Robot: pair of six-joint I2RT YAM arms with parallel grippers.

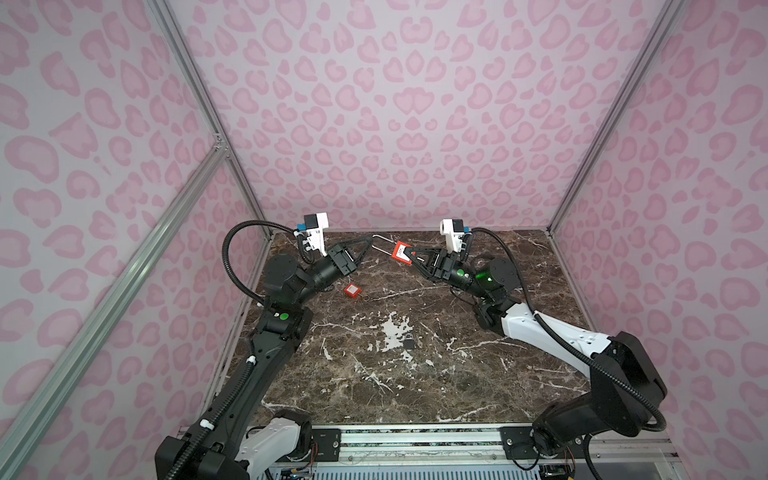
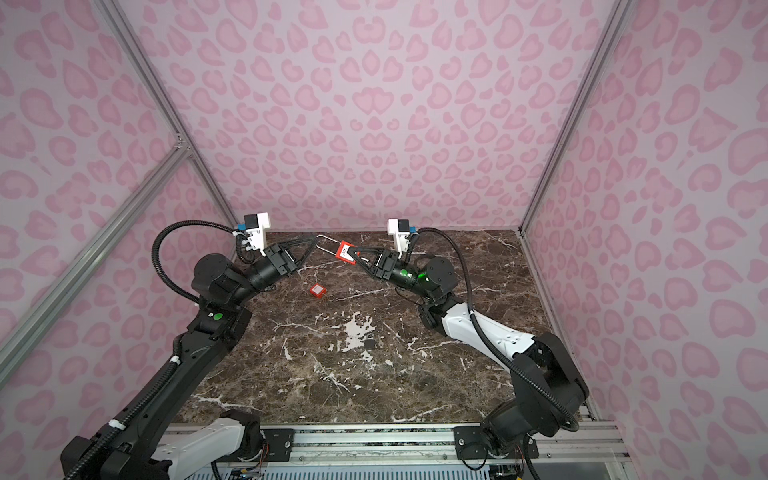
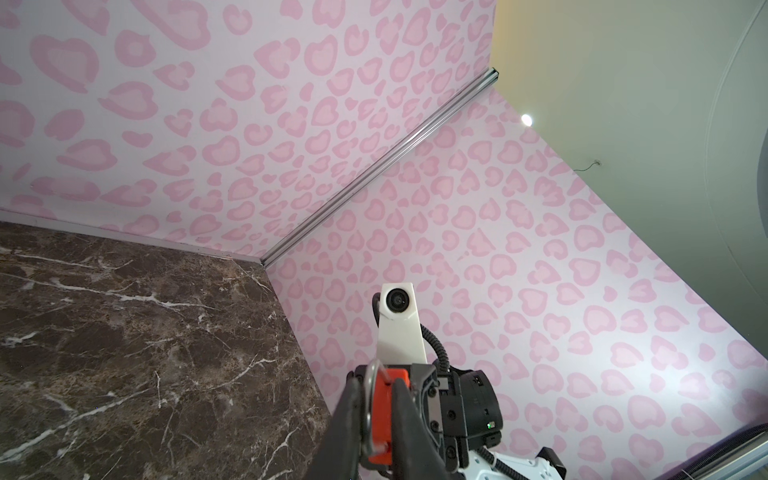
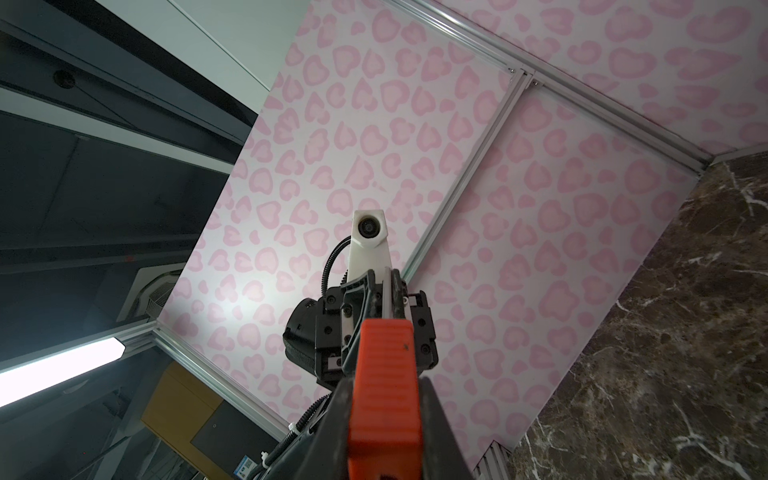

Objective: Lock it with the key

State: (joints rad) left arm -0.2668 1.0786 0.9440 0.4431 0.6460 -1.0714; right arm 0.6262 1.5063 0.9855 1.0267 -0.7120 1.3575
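A red padlock (image 1: pixel 400 250) (image 2: pixel 344 249) with a long silver shackle (image 1: pixel 382 245) (image 2: pixel 326 243) hangs in the air above the far end of the marble table. My right gripper (image 1: pixel 409 252) (image 2: pixel 353 250) (image 4: pixel 386 384) is shut on its red body (image 4: pixel 384 374). My left gripper (image 1: pixel 371 240) (image 2: pixel 315 237) (image 3: pixel 376 380) meets it from the other side, its fingers still a little open around the bend of the shackle (image 3: pixel 370 374). The key (image 1: pixel 352 289) (image 2: pixel 317 290), red-headed with a wire ring, lies on the table below the left gripper, apart from both grippers.
A small dark padlock (image 1: pixel 409 343) (image 2: pixel 369 342) lies near the middle of the marble table (image 1: pixel 457 374). Pink patterned walls with aluminium posts enclose the table on three sides. The arm bases sit on a rail (image 1: pixel 415 440) at the front edge.
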